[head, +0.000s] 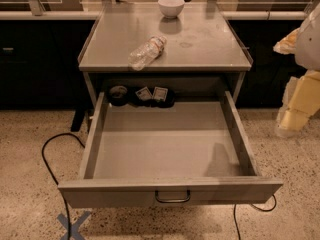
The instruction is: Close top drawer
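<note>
The top drawer (170,189) is a broad, shallow grey metal tray pulled far out from under the grey table (200,49). Its front panel faces me, with a small dark loop handle (172,198) at centre. Most of the tray floor is bare. My gripper (299,106) shows as pale yellowish and white parts at the right edge of the view. It sits to the right of the drawer's right side wall, apart from it and well away from the handle.
A clear plastic bottle (146,52) lies on its side on the tabletop, and a white bowl (171,6) stands at the back. Dark round items and small packets (142,96) lie at the drawer's back. Black cables (50,156) and a blue tape X (73,226) are on the speckled floor.
</note>
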Robot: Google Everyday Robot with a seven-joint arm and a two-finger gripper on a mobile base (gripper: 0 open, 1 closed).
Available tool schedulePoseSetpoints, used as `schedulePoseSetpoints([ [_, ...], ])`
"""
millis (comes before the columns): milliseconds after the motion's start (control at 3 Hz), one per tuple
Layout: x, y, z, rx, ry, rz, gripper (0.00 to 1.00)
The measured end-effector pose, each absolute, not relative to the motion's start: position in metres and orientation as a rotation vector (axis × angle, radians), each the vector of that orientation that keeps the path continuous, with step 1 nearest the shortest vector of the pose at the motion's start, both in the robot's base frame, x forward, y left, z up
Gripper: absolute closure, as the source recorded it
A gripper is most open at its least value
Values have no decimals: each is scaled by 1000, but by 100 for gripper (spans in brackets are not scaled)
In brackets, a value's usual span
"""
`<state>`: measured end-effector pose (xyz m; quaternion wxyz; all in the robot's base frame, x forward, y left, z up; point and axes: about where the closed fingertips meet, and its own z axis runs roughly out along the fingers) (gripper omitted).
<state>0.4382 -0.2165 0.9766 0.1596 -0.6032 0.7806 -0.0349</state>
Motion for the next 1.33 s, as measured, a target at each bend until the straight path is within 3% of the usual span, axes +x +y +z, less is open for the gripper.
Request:
schedulePoseSetpoints([
  [667,439,-209,968,-1699,2217,-83,0],
  [1333,407,-149,893,-1699,2096,131,0],
])
